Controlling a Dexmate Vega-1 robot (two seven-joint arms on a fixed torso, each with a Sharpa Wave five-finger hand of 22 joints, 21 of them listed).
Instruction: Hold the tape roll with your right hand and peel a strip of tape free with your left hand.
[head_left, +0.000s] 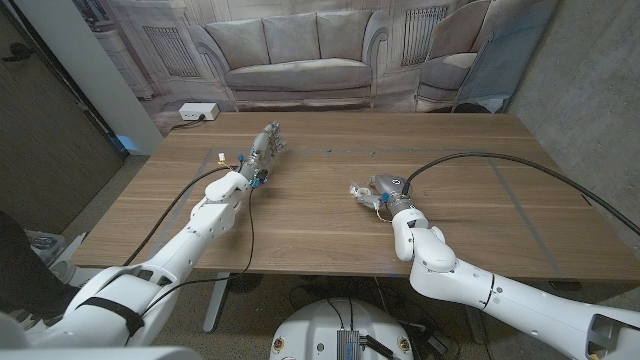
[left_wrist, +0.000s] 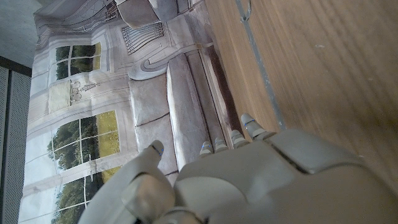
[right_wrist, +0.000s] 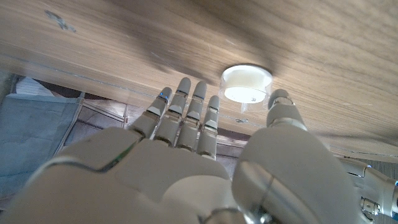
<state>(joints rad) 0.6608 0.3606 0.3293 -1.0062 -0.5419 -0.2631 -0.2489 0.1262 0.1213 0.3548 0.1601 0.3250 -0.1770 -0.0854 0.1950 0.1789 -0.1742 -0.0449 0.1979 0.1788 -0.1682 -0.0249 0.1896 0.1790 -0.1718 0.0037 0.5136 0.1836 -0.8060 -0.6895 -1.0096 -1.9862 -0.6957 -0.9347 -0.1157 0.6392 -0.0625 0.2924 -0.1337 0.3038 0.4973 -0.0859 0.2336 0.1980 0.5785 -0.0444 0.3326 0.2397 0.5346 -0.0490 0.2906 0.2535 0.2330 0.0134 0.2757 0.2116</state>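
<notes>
Wooden worktop (head_left: 300, 215) beneath a printed backdrop (head_left: 300, 50) of sofas and arched windows. The tape roll (right_wrist: 247, 86), clear with a white core, stands on the worktop just beyond the fingertips of the right robot hand (right_wrist: 205, 180); in the right wrist view it lies between the thumb and the other fingers, and whether any of them touches it cannot be told. The right robot hand (head_left: 375, 195) is spread, its fingers extended and apart from the thumb, with nothing held. In the head view the roll is not clearly made out at that hand's fingertips. Well apart from the roll, across the worktop from the right robot hand, the left robot hand (head_left: 265, 148) stands with its fingers straight and pointing towards the backdrop; the left wrist view shows this hand (left_wrist: 249, 180) with its fingertips extended beside the worktop's edge, holding nothing. A white power strip (head_left: 197, 113) lies on the worktop beyond the left robot hand.
</notes>
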